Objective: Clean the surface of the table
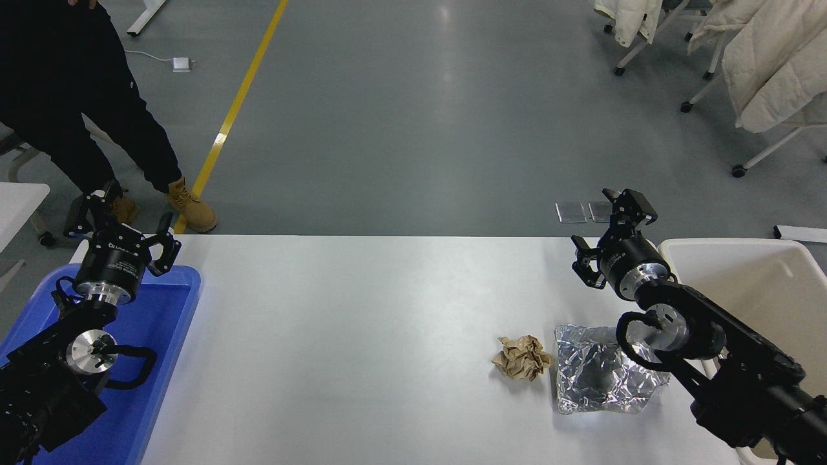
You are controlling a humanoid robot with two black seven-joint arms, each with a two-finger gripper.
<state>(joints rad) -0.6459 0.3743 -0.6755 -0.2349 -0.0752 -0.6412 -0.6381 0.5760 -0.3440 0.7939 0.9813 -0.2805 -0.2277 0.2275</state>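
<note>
The glossy white table surface point(362, 336) fills the lower half of the head view. On its right part lie a crumpled brown paper ball point(521, 357) and, just right of it, a crinkled sheet of silver foil point(597, 381). My right gripper point(604, 229) is open and hovers over the table's far edge, above and behind the foil, with nothing between its fingers. The right arm's forearm crosses over the foil's right corner. My left gripper point(123, 226) is open and parked over the far end of the blue tray.
A blue plastic tray point(161, 361) sits at the table's left end and a beige bin point(769, 290) at its right end. A person in black clothes and tan boots point(187, 203) stands beyond the far left corner. Chairs draped with white coats point(769, 58) stand at the top right.
</note>
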